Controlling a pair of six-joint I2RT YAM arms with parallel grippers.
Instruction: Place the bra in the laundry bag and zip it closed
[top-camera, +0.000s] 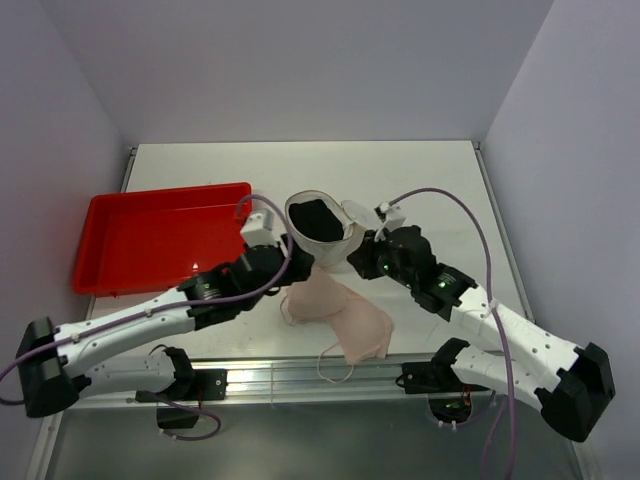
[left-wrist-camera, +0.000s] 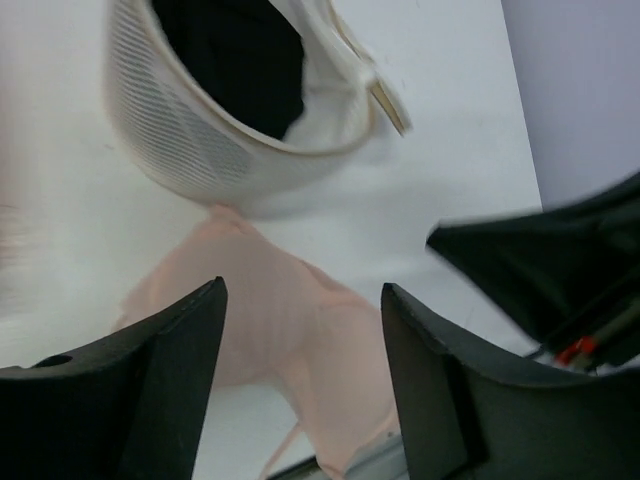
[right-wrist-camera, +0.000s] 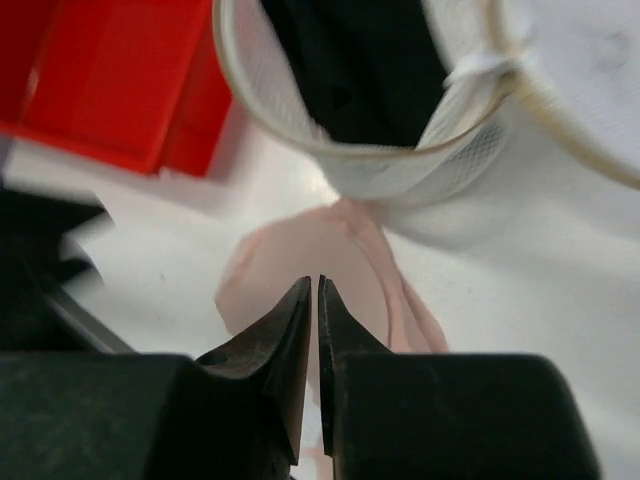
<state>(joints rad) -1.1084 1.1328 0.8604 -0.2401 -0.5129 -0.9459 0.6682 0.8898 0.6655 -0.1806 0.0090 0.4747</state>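
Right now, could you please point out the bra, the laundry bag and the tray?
bra (top-camera: 345, 315): top external view, middle of the pink cup.
laundry bag (left-wrist-camera: 170, 140): left wrist view, its mesh side wall.
tray (top-camera: 150, 235): top external view, its bare red floor.

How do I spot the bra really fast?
Look at the white table, in the middle near its front edge. Right in front of the round mesh laundry bag lies the bra: soft, flat and pale pink, unlike the hard red tray.
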